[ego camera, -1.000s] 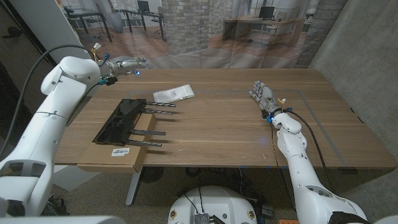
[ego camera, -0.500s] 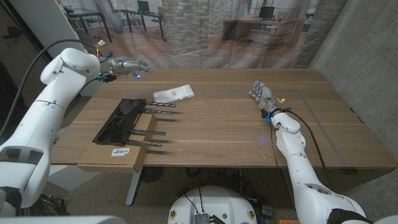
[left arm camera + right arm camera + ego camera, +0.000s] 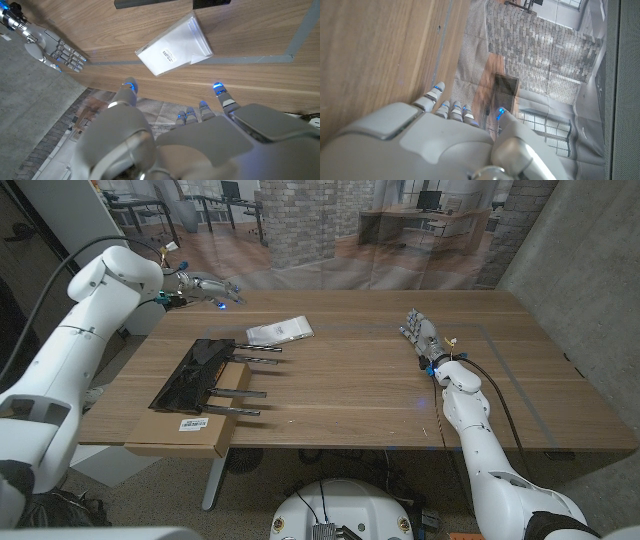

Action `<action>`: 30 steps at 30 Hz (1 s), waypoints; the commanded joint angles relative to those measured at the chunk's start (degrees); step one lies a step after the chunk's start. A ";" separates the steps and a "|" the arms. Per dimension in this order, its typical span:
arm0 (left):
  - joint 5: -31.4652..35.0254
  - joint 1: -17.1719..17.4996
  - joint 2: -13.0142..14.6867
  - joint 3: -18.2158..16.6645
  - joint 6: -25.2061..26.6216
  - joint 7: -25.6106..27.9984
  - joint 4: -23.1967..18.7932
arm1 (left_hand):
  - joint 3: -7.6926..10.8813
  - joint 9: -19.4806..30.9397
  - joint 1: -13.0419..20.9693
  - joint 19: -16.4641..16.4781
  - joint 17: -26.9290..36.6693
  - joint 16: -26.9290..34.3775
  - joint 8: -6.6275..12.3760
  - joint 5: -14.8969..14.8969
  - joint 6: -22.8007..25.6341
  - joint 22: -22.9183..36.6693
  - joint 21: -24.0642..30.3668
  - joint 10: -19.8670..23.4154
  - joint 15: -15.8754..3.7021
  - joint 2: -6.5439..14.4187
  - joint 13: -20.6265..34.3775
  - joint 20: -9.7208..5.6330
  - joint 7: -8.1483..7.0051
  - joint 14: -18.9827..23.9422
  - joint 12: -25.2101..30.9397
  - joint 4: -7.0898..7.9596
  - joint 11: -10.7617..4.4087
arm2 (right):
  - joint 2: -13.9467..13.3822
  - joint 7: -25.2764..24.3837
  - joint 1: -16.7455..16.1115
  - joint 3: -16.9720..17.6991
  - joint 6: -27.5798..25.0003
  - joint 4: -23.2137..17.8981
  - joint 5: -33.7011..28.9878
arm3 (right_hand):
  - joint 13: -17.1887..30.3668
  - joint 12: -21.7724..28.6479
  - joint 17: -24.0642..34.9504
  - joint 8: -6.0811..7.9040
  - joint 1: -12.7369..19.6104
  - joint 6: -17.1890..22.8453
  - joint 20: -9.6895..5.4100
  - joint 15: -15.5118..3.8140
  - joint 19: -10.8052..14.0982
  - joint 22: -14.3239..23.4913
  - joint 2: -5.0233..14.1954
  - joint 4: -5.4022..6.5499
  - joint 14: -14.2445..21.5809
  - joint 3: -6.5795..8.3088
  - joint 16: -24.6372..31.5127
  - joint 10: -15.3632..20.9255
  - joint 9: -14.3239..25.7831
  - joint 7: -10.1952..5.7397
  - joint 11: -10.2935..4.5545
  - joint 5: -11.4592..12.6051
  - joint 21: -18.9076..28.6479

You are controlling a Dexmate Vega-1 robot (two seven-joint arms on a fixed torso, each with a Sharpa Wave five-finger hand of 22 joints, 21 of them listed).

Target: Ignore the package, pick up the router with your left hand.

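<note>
The black router (image 3: 195, 372) lies on a flat cardboard box (image 3: 185, 425) at the table's left front, its thin antennas (image 3: 250, 393) pointing right. A white package (image 3: 280, 331) lies just behind it, and the left wrist view looks down on that package (image 3: 175, 47) with the router's edge (image 3: 145, 3) beyond. My left hand (image 3: 207, 284) hovers over the back left of the table, behind the router and left of the package, its fingers (image 3: 218, 90) apart and holding nothing. My right hand (image 3: 421, 331) hovers over the table right of centre, fingers straight, empty.
The wooden table (image 3: 370, 380) has a grey taped line (image 3: 530, 405) near its right side. A grey wall (image 3: 580, 270) rises close on the right. The right hand (image 3: 57, 49) appears in the left wrist view. The right wrist view has my right hand (image 3: 445, 140) over the table's edge (image 3: 442, 35).
My left arm has swung a little to the right, carrying the hand nearer the package. The right hand, router and package have stayed put.
</note>
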 commanded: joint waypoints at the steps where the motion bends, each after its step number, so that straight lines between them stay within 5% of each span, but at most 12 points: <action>1: 2.55 -3.56 0.57 3.36 -0.72 -4.74 2.16 | 0.67 0.09 1.99 0.17 0.18 -0.22 -0.17 0.29 -3.31 0.09 -0.57 -2.15 0.57 0.02 0.18 0.09 0.64 -0.79 -0.35 0.01 0.55 | 0.01 -0.31 0.20 -0.04 0.22 0.51 0.12 | 0.26 0.50 -0.02 0.53 -0.44 0.12 -0.93 0.43 0.61 0.16 2.22 -0.20 0.08 -0.03 0.24 0.12 0.26 0.53 0.28 0.57 0.40; 30: 8.61 -6.26 0.24 7.08 -1.63 -9.78 3.08 | 0.91 0.17 10.09 0.07 0.16 -0.20 0.29 0.40 -4.49 0.20 -2.27 -3.47 1.10 -0.68 0.43 0.43 0.92 -1.97 -0.21 0.31 0.88 | 0.51 -0.85 -1.61 -0.04 -0.49 -2.38 -0.11 | 0.27 0.51 -0.03 0.55 -0.47 0.37 -0.94 0.46 0.90 0.16 2.26 -0.24 0.33 0.06 0.25 0.37 0.26 0.61 0.23 0.64 0.42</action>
